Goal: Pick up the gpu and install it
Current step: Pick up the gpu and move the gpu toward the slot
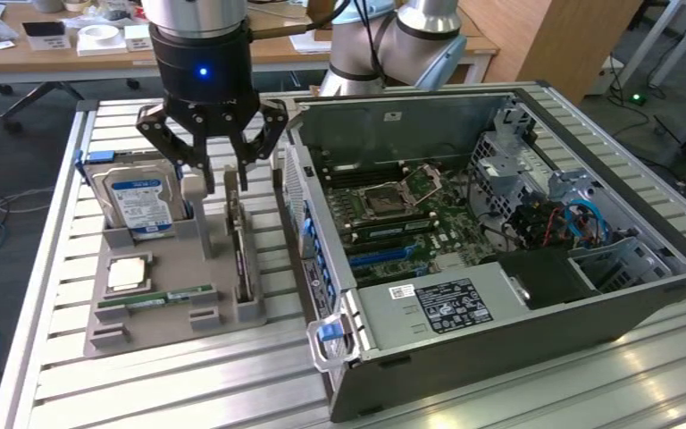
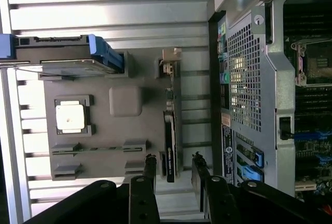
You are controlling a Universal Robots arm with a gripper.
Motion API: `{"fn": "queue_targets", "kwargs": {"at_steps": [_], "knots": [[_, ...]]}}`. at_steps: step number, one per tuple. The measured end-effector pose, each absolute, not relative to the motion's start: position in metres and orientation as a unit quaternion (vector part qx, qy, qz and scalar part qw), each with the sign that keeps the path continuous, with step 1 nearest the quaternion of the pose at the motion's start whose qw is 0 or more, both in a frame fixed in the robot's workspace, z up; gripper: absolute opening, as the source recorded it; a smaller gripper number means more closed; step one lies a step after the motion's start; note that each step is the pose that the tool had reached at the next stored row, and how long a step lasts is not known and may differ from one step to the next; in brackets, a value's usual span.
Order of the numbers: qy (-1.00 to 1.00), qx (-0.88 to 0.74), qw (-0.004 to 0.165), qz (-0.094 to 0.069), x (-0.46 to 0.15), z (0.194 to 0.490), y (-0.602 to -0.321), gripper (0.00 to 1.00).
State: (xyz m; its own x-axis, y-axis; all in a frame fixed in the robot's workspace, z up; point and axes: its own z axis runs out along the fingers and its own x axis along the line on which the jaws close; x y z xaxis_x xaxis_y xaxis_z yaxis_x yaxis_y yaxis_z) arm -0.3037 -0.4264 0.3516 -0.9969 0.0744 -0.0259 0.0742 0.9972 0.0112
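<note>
The gpu is a thin black card standing on edge in a slot of the grey holder tray, beside the open computer case. My gripper hangs right over the card, open, its dark fingers spread wider than the card. In the wrist view the gpu runs lengthwise between the two fingertips, with a gap on each side and its silvery bracket end farthest from me. My gripper touches nothing.
On the tray also stand a blue-labelled hard drive, a CPU and a green RAM stick. The case's motherboard lies exposed, on the exterior view's right. All of it rests on a slatted aluminium table.
</note>
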Motion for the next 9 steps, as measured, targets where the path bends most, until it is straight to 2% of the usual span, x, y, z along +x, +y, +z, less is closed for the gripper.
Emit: {"fn": "queue_targets", "kwargs": {"at_steps": [9], "knots": [[0.999,0.037,0.013,0.005,-0.3037,0.3501,-0.4264,0.42]]}}
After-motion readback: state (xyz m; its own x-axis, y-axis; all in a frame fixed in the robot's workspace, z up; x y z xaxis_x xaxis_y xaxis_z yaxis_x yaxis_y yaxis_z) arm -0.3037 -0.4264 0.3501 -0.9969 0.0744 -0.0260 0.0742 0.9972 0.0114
